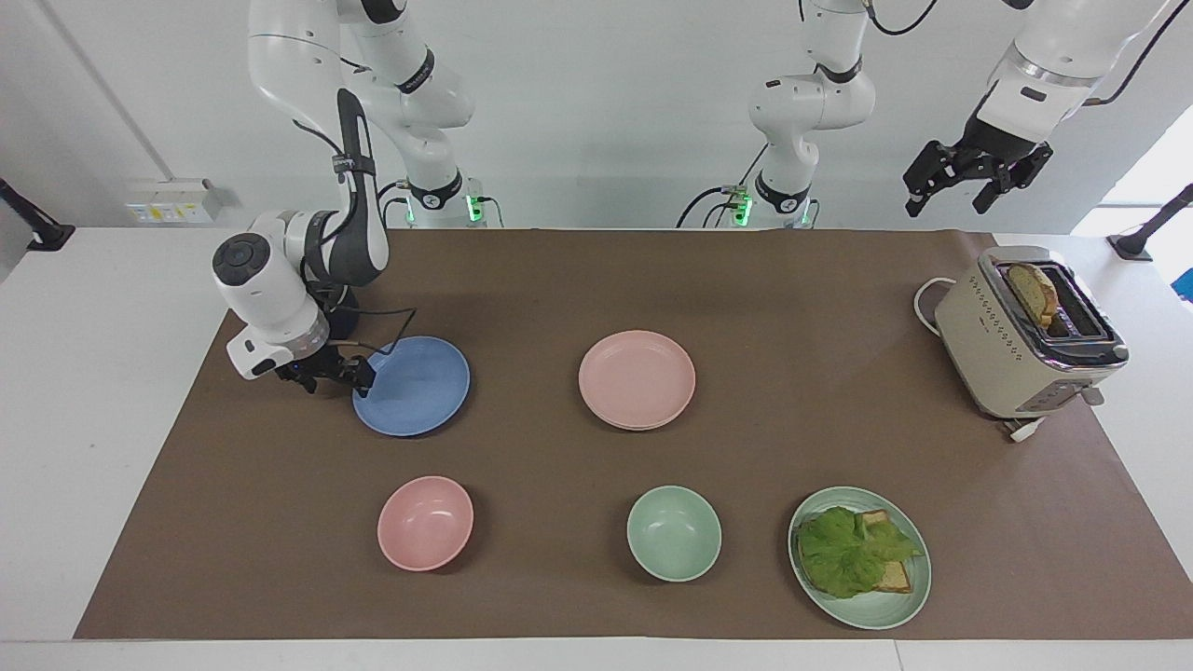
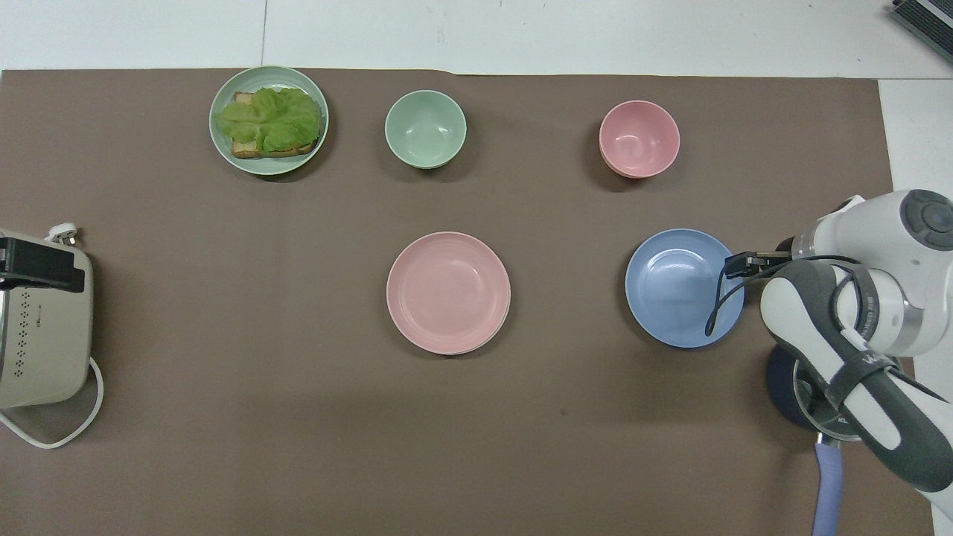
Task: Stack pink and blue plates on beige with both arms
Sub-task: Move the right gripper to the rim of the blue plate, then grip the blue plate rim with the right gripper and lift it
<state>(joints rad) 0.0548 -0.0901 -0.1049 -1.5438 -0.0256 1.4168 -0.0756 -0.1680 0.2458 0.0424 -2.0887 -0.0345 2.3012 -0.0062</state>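
The blue plate (image 1: 415, 384) (image 2: 681, 289) lies flat toward the right arm's end of the mat. My right gripper (image 1: 357, 375) (image 2: 735, 265) is low at that plate's outer rim, open, with its fingertips at the edge. The pink plate (image 1: 637, 377) (image 2: 448, 292) lies at the mat's middle, with a thin second rim showing under it. The beige plate is otherwise hidden. My left gripper (image 1: 974, 175) waits open, high in the air over the toaster's end of the table; in the overhead view the left gripper (image 2: 41, 264) shows over the toaster.
A cream toaster (image 1: 1021, 335) with bread stands at the left arm's end. Farther from the robots are a pink bowl (image 1: 425, 522), a mint bowl (image 1: 673, 533) and a mint plate (image 1: 899, 601) with lettuce and bread. A dark lidded pot (image 2: 808, 394) sits under the right arm.
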